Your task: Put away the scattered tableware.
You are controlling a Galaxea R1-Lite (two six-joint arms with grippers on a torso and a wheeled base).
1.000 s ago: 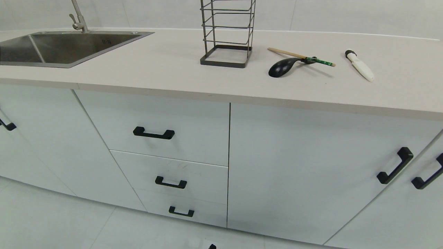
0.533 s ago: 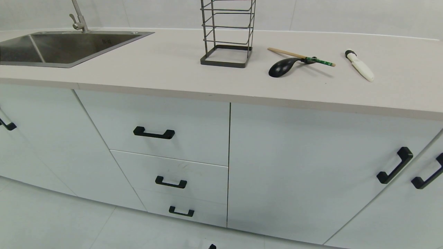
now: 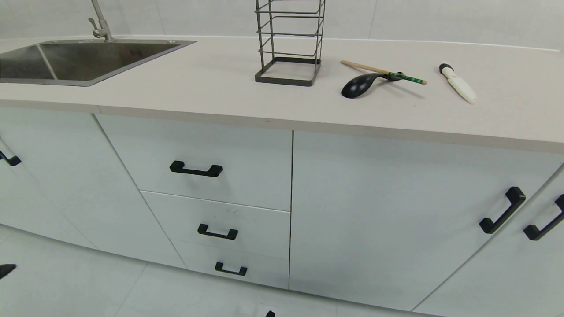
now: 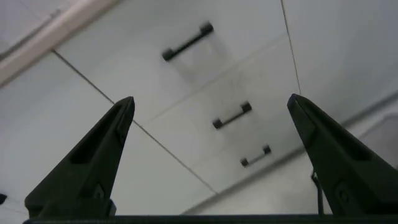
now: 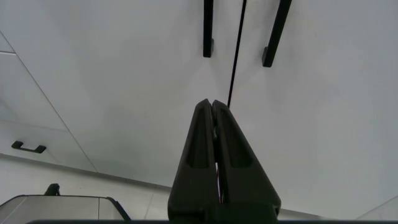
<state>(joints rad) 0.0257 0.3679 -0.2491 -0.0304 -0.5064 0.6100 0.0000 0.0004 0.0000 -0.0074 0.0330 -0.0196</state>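
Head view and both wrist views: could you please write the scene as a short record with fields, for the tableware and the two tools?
rack: wire, upright on counter
spoon: black, right of rack, handle touching chopsticks
chopsticks: wooden, green end, lying across spoon handle
white utensil: black end, lying apart, farthest right
left tool: open, facing drawer fronts
right tool: shut, facing cabinet doors

I see a black spoon [image 3: 358, 86] flat on the desk [image 3: 198, 88], a wooden chopstick [image 3: 382, 72] across its handle, and a white knife [image 3: 459, 84] nearby.
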